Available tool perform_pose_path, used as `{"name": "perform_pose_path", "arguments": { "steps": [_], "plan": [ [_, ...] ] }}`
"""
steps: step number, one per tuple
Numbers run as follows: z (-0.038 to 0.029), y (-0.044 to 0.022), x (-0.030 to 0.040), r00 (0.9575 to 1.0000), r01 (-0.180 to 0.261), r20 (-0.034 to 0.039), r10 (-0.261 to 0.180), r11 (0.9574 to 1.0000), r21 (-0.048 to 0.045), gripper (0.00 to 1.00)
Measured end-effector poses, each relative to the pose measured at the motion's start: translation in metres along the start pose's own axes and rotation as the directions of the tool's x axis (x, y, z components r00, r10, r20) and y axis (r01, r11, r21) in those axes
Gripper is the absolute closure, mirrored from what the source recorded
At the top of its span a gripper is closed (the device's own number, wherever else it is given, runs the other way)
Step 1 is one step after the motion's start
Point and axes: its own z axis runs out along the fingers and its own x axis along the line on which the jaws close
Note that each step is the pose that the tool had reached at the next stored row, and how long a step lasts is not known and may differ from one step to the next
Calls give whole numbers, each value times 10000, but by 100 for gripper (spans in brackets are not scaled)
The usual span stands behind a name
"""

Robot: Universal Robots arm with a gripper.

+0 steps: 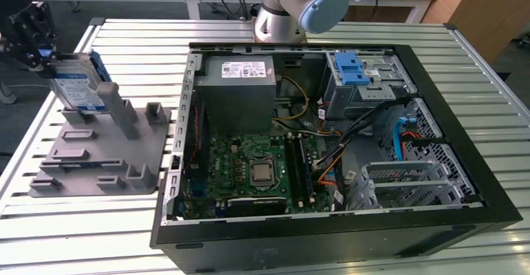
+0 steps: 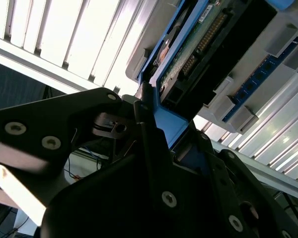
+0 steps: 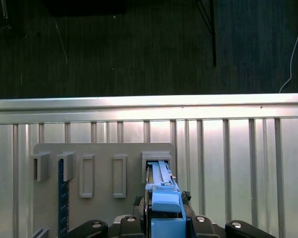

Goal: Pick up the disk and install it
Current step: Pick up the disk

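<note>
Plainly, the job is at its start. In the exterior view the disk (image 1: 79, 84) stands on edge in a slot of the grey holder (image 1: 91, 163), which lies on the slatted metal table (image 1: 488, 82) at the exterior view's left of the open computer case (image 1: 463, 182); the gripper (image 1: 40, 50) sits against the disk's upper end; inside the case the metal drive cage (image 1: 406, 179) looks empty, so by my reading nothing has been installed yet. The disk's blue-and-white label faces this camera, and the power box (image 1: 240, 101) carries a white sticker (image 1: 242, 70), but I cannot make out the print on either. In the second wrist view the disk (image 2: 203, 39) shows its circuit-board side with blue rails along it; its blue end piece (image 2: 164, 116) lies between the dark fingers (image 2: 145, 129), which look closed onto it; no writing can be read here. In the first wrist view the disk (image 3: 161, 173) is seen edge-on, its far end down in a holder pocket (image 3: 156, 157) and its blue end held in the gripper (image 3: 164, 220); so the grasp seems made, while I cannot tell whether the lift has begun, and moving it across to the case and seating it remain undone.
</note>
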Motion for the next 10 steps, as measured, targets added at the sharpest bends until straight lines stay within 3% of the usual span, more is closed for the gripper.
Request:
{"name": "perform_pose_path", "arguments": {
  "steps": [10],
  "plan": [
    [-32,0,0,10000,0,1,0,10000,1,64]
  ]
}}
